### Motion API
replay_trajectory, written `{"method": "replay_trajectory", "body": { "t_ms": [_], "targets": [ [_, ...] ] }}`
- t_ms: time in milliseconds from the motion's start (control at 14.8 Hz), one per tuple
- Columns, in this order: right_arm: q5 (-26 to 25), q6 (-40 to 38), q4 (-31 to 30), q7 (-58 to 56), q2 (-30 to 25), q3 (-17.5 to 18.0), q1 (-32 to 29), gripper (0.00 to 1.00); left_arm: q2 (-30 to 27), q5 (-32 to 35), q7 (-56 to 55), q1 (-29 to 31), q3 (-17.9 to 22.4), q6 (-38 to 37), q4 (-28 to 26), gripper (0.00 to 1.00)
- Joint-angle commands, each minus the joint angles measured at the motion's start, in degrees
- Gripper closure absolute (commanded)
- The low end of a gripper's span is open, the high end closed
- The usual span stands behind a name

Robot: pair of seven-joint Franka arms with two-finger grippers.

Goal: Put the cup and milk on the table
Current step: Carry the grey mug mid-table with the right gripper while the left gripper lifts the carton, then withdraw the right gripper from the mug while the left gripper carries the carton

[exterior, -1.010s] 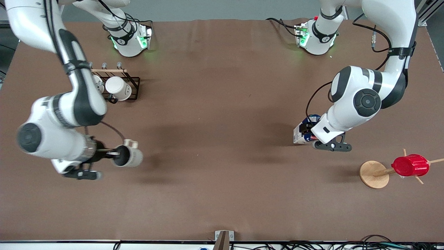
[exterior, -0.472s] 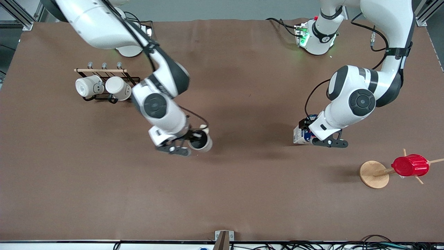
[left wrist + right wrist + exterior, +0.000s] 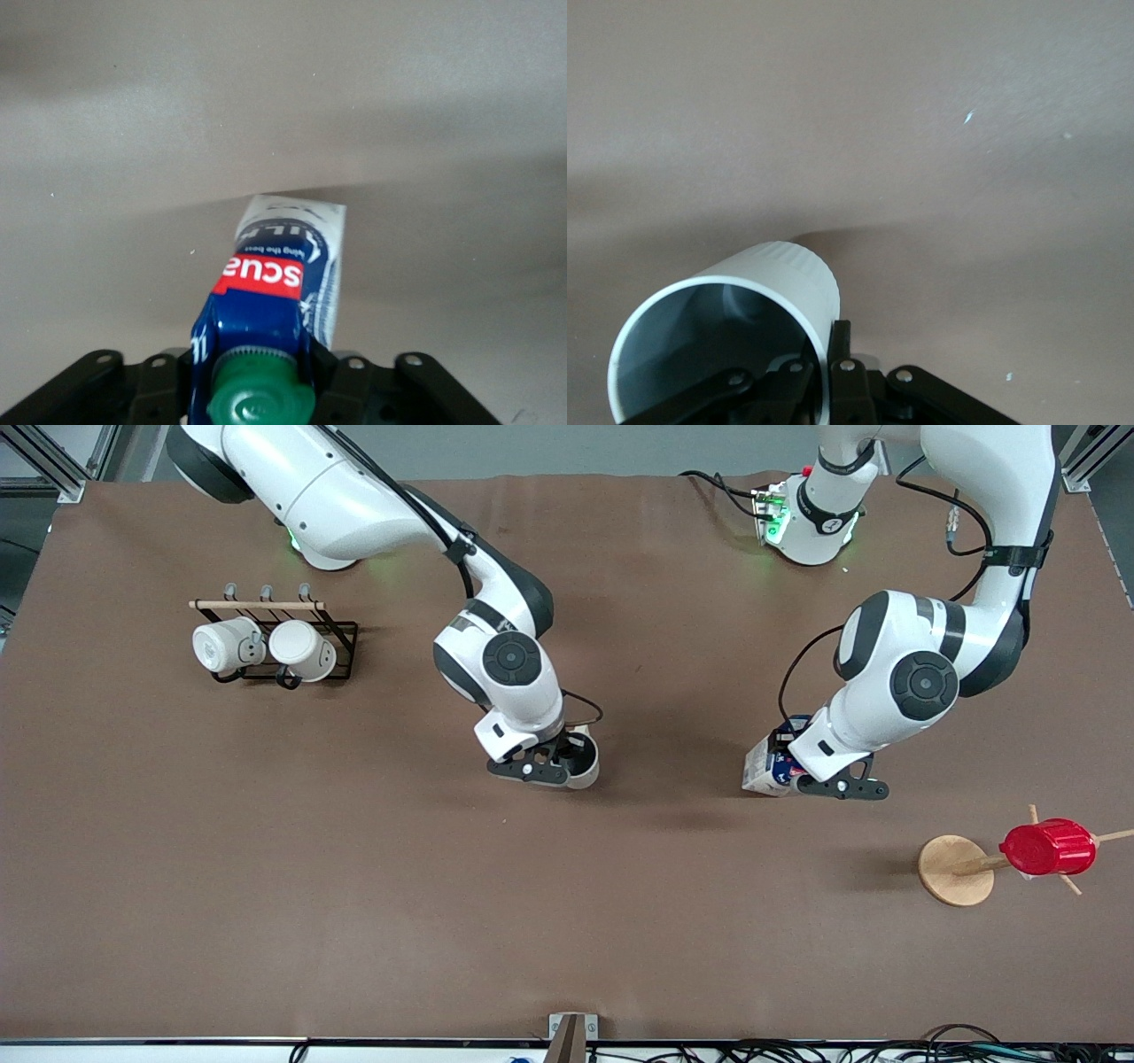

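The cream cup (image 3: pixel 583 762) with its dark inside hangs in my right gripper (image 3: pixel 556 765), low over the middle of the brown table (image 3: pixel 567 921). In the right wrist view the gripper (image 3: pixel 826 376) pinches the cup's (image 3: pixel 753 310) rim wall, one finger inside and one outside. The handle is hidden. My left gripper (image 3: pixel 795 778) is shut on the blue and white milk carton (image 3: pixel 762 768), which stands upright on the table toward the left arm's end. In the left wrist view the carton (image 3: pixel 279 274) sits between the jaws (image 3: pixel 259 381), with its green cap (image 3: pixel 260 403) toward the camera.
A black wire rack (image 3: pixel 341 657) with two white mugs (image 3: pixel 266 648) stands toward the right arm's end. A round wooden disc (image 3: pixel 950 871) carries pegs with a red ribbed cup (image 3: pixel 1048 847) near the left arm's end, nearer the front camera than the milk.
My right arm has swung the cup from the right arm's end to the table's middle and turned its mouth upward. The left gripper shifted slightly and the milk moved a little too.
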Motion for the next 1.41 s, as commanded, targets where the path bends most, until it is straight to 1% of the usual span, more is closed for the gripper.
{"method": "replay_trajectory", "body": {
  "t_ms": [0,202,269,337,404,472,539,674,808,943,1078,1145,1347],
  "targets": [
    [-2.93,0.8,-0.12,3.98,0.68,0.23,0.73,0.98,-1.95,0.59,-0.62,0.4,-0.36,1.06,-1.74,0.83],
    [-5.3,0.89,-0.03,6.19,2.0,0.23,1.43,0.95,-1.86,0.59,-0.62,0.58,-0.36,1.06,-0.95,0.87],
    [-5.4,0.89,-0.03,6.8,2.09,0.23,1.43,0.92,-1.86,0.59,-0.62,0.66,-0.36,1.06,-0.51,0.87],
    [-5.4,0.98,-0.03,6.89,2.17,0.23,1.43,0.83,-1.69,0.59,-0.62,0.75,-0.36,1.06,0.54,0.88],
    [-5.31,0.98,-0.03,6.9,2.17,0.23,1.43,0.63,-1.42,0.5,-0.71,0.75,-0.27,0.97,1.68,0.88],
    [-5.4,0.89,-0.03,6.81,2.17,0.23,1.43,0.3,-1.07,-0.02,-0.71,0.84,-0.27,0.71,3.17,0.89],
    [-5.57,0.81,-0.03,6.81,2.0,0.23,1.43,0.0,-0.64,-0.11,-0.97,0.75,-0.27,0.53,4.84,0.89],
    [-5.84,0.37,0.06,6.55,1.3,0.49,0.65,0.0,0.68,-0.11,-3.34,0.23,-0.36,0.1,9.14,0.9],
    [-5.66,-0.33,0.06,6.46,-1.24,0.93,-0.06,0.0,2.35,-0.2,-5.45,-0.65,-0.45,-1.05,12.83,0.92],
    [-5.84,-5.93,-0.03,6.37,-4.75,0.93,-1.72,0.0,4.19,-0.38,-7.82,-3.19,-0.62,-1.31,15.65,0.95],
    [-5.75,-13.05,-0.29,6.02,-11.77,0.93,-4.7,0.0,6.21,-0.38,-10.02,-5.91,-0.71,-1.4,18.03,0.97],
    [-5.84,-16.39,-0.29,5.67,-14.76,1.02,-7.24,0.0,7.27,-0.29,-11.77,-7.15,-0.62,-1.4,19.34,0.97],
    [-5.75,-22.56,-0.38,4.88,-23.03,1.02,-15.41,0.0,9.91,-0.11,-15.99,-10.75,-0.62,-1.4,22.34,0.97]
  ]
}}
